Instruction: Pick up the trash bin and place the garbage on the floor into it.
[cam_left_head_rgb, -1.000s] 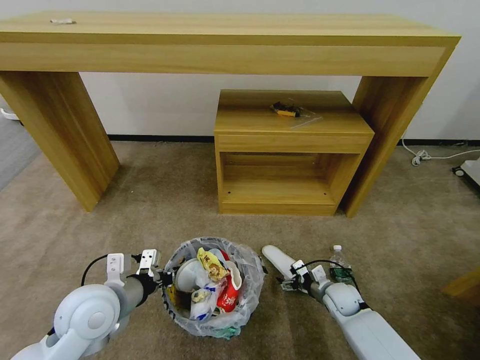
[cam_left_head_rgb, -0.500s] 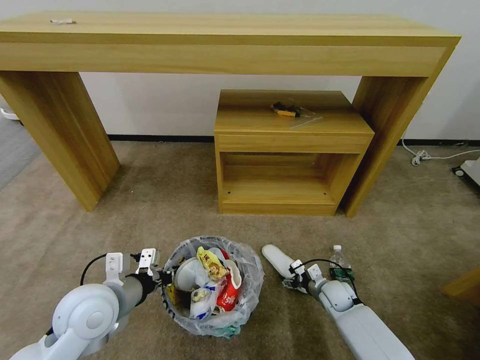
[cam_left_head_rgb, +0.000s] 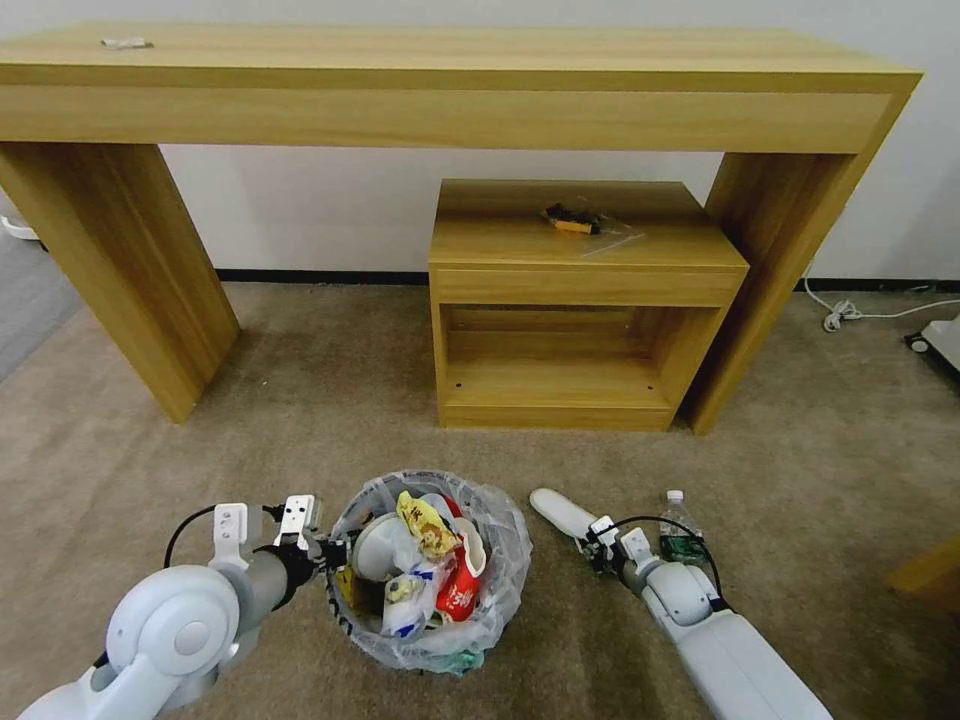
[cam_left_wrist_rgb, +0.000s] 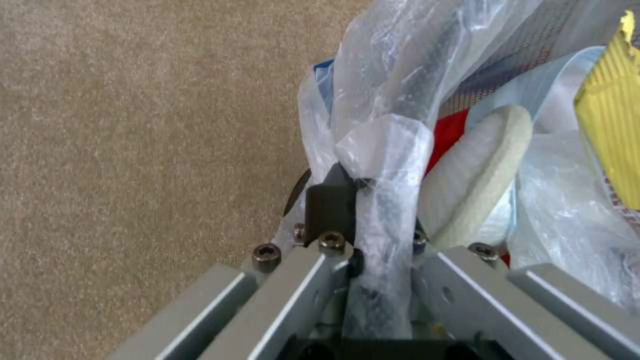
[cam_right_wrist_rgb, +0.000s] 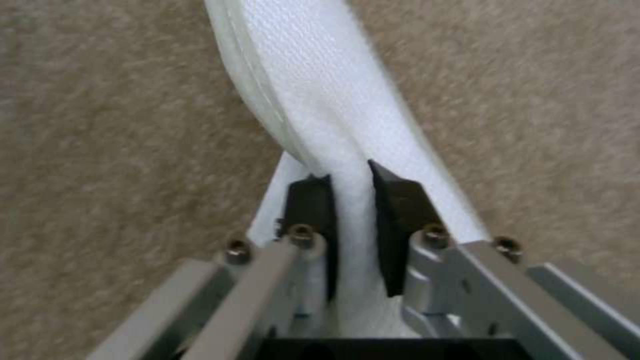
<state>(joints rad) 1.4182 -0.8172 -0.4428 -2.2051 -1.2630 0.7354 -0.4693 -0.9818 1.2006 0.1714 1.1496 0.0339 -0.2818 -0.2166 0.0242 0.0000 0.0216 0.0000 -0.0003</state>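
The trash bin (cam_left_head_rgb: 500, 600), lined with a crinkled clear bag, sits low in the head view on the beige floor (cam_left_head_rgb: 330, 400), stuffed with a red cup (cam_left_head_rgb: 462, 590), a yellow wrapper (cam_left_head_rgb: 425, 527) and a white slipper (cam_left_head_rgb: 372, 548). My left gripper (cam_left_head_rgb: 338, 556) is shut on the bin's left rim (cam_left_wrist_rgb: 380, 150) and bag. To the bin's right lies another white slipper (cam_left_head_rgb: 562, 511), and my right gripper (cam_left_head_rgb: 597, 545) is closing on its fabric (cam_right_wrist_rgb: 333, 115). A clear bottle (cam_left_head_rgb: 680, 530) stands just beyond the right wrist.
A small wooden cabinet (cam_left_head_rgb: 580, 300) stands under a long wooden desk (cam_left_head_rgb: 440, 90) straight ahead. A white cable (cam_left_head_rgb: 850, 312) lies at the right wall. Wide carpet lies open to the left and between the bin and the cabinet.
The right gripper has reached down and is closing on the white slipper, which has barely moved. The left arm and bin have barely shifted.
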